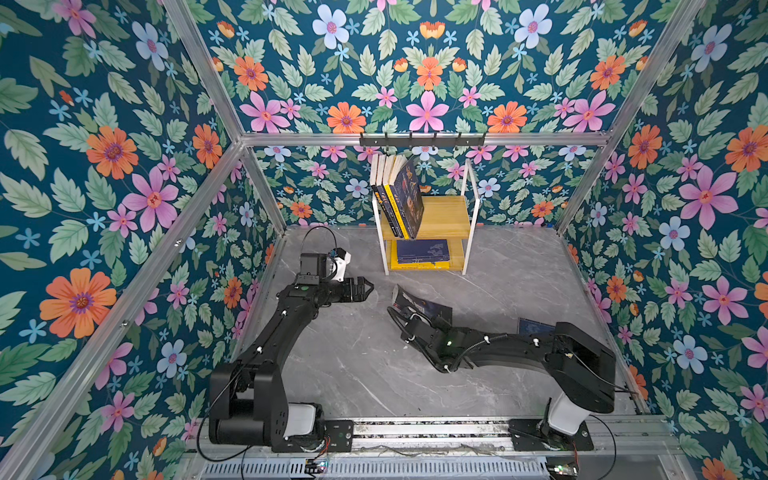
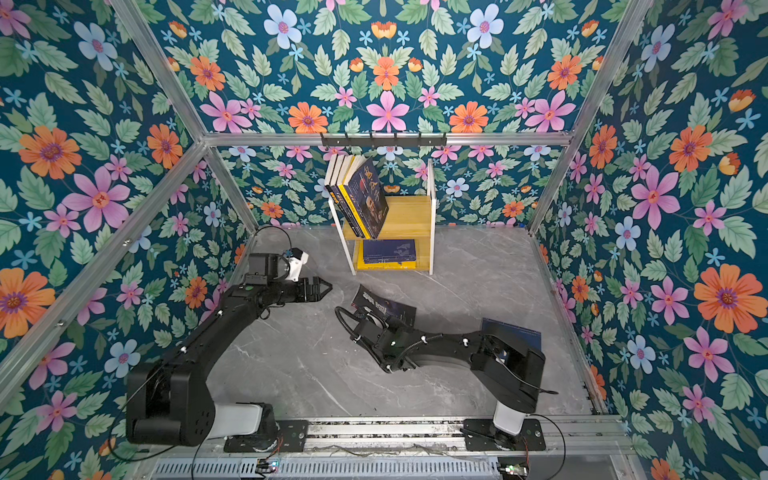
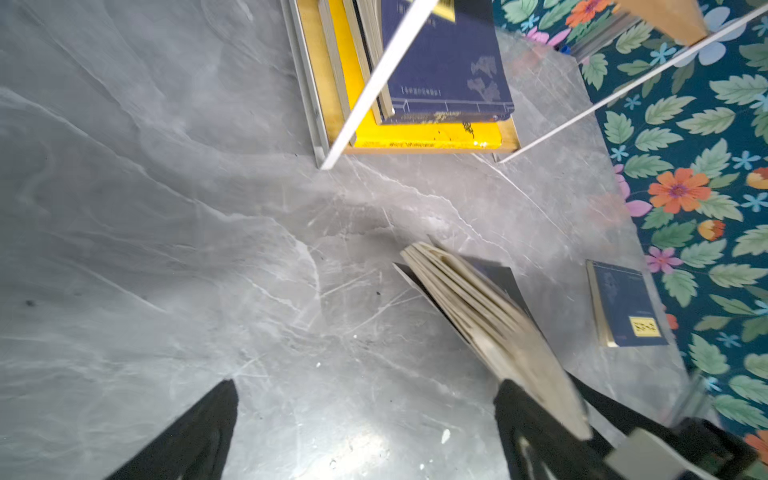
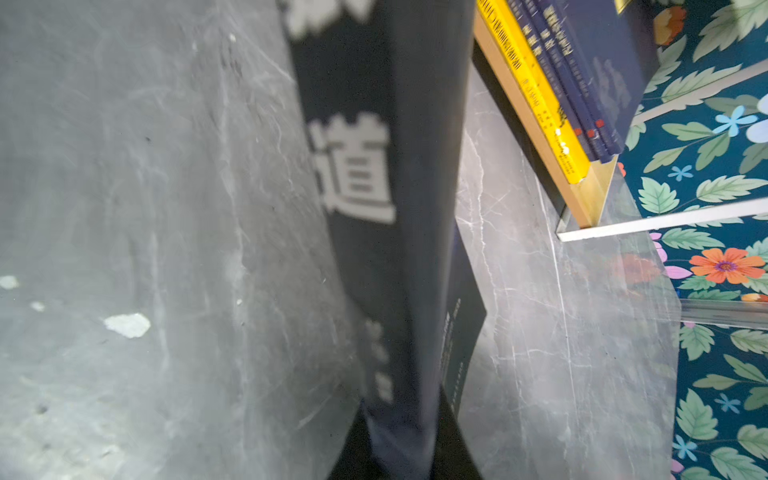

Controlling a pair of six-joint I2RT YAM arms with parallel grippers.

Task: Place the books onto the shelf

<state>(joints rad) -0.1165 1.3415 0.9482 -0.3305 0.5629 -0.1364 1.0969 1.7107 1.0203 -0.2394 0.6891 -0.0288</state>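
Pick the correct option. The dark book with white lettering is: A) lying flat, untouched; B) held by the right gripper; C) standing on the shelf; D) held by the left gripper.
B: the right gripper is shut on the dark book, holding it tilted; the left gripper is open and empty.

- Both top views look steeply down from high above the near edge of the grey worktop (image 1: 353, 374), facing the flowered back wall (image 1: 428, 83). They take in the whole worktop, with the shelf (image 1: 446, 216) at its back edge.
- They share nearly everything, shifted slightly sideways.
- Left wrist view: low and close over the worktop, looking between the spread fingers (image 3: 195, 436) of the left gripper (image 3: 368, 386) toward the shelf's lower tier.
- Right wrist view: even closer, looking along the dark book (image 4: 374, 249) clamped in the right gripper (image 4: 403, 424).
- Both wrist views share that book and the yellow book (image 3: 428, 137) on the lower tier.
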